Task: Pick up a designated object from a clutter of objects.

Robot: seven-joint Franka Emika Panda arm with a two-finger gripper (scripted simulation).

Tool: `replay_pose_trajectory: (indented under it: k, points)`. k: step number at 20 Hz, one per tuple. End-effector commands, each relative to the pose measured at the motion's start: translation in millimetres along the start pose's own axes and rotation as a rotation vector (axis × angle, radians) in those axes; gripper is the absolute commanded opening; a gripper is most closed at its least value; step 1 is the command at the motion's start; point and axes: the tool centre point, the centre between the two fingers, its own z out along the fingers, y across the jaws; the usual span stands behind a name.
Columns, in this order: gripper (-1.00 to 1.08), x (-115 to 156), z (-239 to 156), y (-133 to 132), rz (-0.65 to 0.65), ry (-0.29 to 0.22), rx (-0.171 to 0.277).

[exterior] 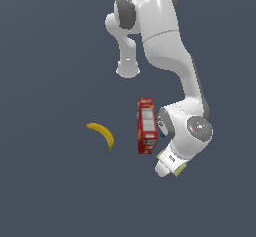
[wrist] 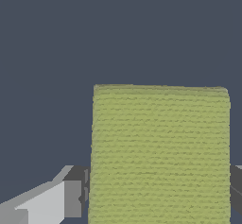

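The pale yellow-green pad (wrist: 160, 152) with its faint grid texture fills the lower middle of the wrist view, lying flat between my fingers. My gripper (wrist: 159, 204) straddles it, with one finger (wrist: 71, 199) pressed against one long side and the other finger's edge against the opposite side. In the exterior view the gripper (exterior: 169, 165) is low over the floor at the exterior view's right, and only corners of the pad (exterior: 181, 170) show beneath the hand. The clutter lies beside it.
A tall red box (exterior: 146, 126) lies just to the exterior view's left of my hand. A yellow banana (exterior: 102, 135) lies further left. A tiny blue item (exterior: 162, 134) shows between the red box and my arm. The floor is dark grey.
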Motion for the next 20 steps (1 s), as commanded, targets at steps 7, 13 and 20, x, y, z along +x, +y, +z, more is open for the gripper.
replay_pose_trajectory:
  k: [7, 13, 20]
  points:
    - [-1.00, -9, -43, -10, 0.000, 0.002, -0.002]
    - [-1.00, -21, -95, -24, -0.001, 0.002, -0.002]
    - [-1.00, -38, -169, -42, -0.001, 0.002, -0.003]
